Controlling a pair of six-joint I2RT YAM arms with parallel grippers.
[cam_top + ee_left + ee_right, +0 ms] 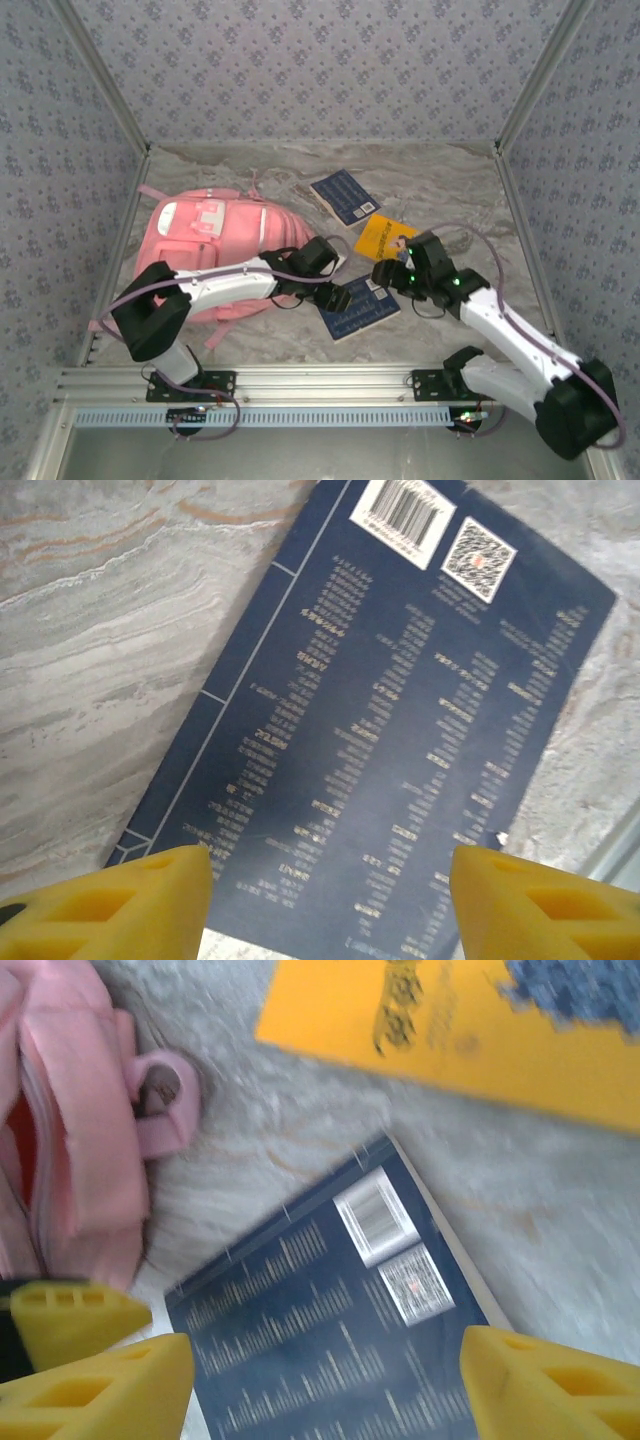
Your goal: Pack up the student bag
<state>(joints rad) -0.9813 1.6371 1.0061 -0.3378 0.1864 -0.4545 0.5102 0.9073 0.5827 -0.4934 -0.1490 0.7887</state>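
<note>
Left gripper (338,297), jaws spread and holding nothing, hung just above the near dark blue book (362,312). In the left wrist view its yellow fingertips (120,905) stood apart over the book's back cover, below the barcode (403,510) and QR code (478,558).

Progress, judged from the layout: packing was at an early stage, since three books lay on the table outside the bag.

At far left the student bag (210,250) lay flat on the marbled table (450,190), front pockets up, with the left arm stretched across its lower part. The left gripper was past the bag's right side, near it but apart from it. Whether the main compartment was open could not be told for certain, though the right wrist view showed a reddish gap between pink folds.

Right of the bag lay the near dark blue book, a second dark blue book (343,197) farther back, and a yellow book (385,238) between them.

Right gripper (385,273), likewise spread and empty, hovered over the near book's right part, facing the left gripper, with the bag to its left.

Left to do, by this reading: grasp each book and put it into the bag.
</note>
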